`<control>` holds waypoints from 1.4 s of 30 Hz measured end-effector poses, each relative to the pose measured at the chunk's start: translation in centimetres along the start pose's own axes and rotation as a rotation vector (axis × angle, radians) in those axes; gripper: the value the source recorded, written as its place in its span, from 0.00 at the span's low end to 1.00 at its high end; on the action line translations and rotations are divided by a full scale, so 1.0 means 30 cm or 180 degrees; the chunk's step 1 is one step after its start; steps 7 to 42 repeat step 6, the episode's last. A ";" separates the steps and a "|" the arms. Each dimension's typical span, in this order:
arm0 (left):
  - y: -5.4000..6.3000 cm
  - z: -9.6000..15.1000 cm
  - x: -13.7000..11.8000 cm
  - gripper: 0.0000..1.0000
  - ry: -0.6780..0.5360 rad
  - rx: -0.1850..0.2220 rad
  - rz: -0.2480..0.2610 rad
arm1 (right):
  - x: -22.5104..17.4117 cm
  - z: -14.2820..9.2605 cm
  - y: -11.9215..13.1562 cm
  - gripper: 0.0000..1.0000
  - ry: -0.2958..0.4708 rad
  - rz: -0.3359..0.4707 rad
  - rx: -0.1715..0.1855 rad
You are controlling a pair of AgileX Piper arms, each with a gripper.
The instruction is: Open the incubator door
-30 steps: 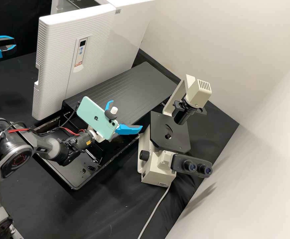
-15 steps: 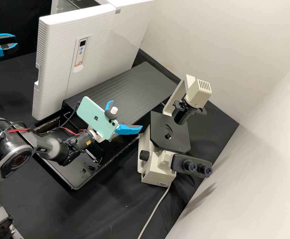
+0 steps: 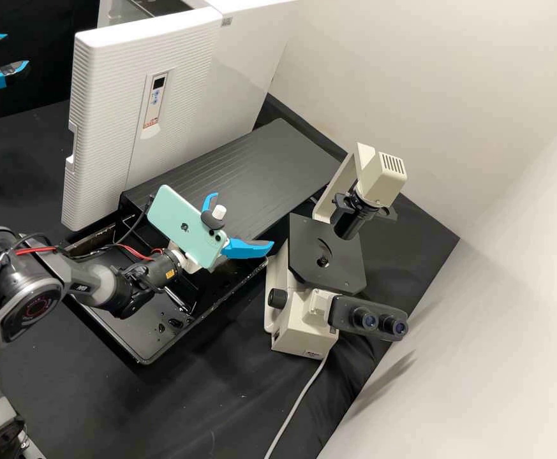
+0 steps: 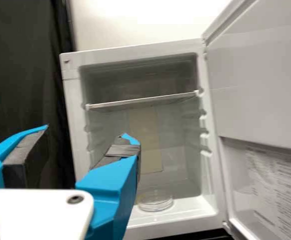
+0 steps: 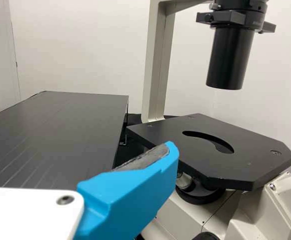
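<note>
While the incubator door (image 3: pixel 106 127) stood wide open at about ten o'clock of the high view, the left tool (image 3: pixel 18 49) was farther to ten o'clock from it – open, with its fingers apart and holding nothing. Inside the incubator (image 4: pixel 71 110), a clear round dish (image 4: pixel 156 201) lay below the metal shelf (image 4: pixel 145 100). The right tool (image 3: pixel 243 220) was also open and empty, beside a mint phone (image 3: pixel 185 223) – with the microscope (image 3: pixel 304 325) near it on the tabletop (image 3: pixel 227 382), toward four o'clock.
</note>
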 end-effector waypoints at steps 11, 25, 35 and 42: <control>-0.024 -0.014 0.008 1.00 0.0042 -0.0128 -0.0082 | 0.000 0.000 0.000 1.00 0.0000 0.0000 0.0000; -0.024 -0.014 0.008 1.00 0.0042 -0.0128 -0.0082 | 0.000 0.000 0.000 1.00 0.0000 0.0000 0.0000; -0.024 -0.014 0.008 1.00 0.0042 -0.0128 -0.0082 | 0.000 0.000 0.000 1.00 0.0000 0.0000 0.0000; -0.024 -0.014 0.008 1.00 0.0042 -0.0128 -0.0082 | 0.000 0.000 0.000 1.00 0.0000 0.0000 0.0000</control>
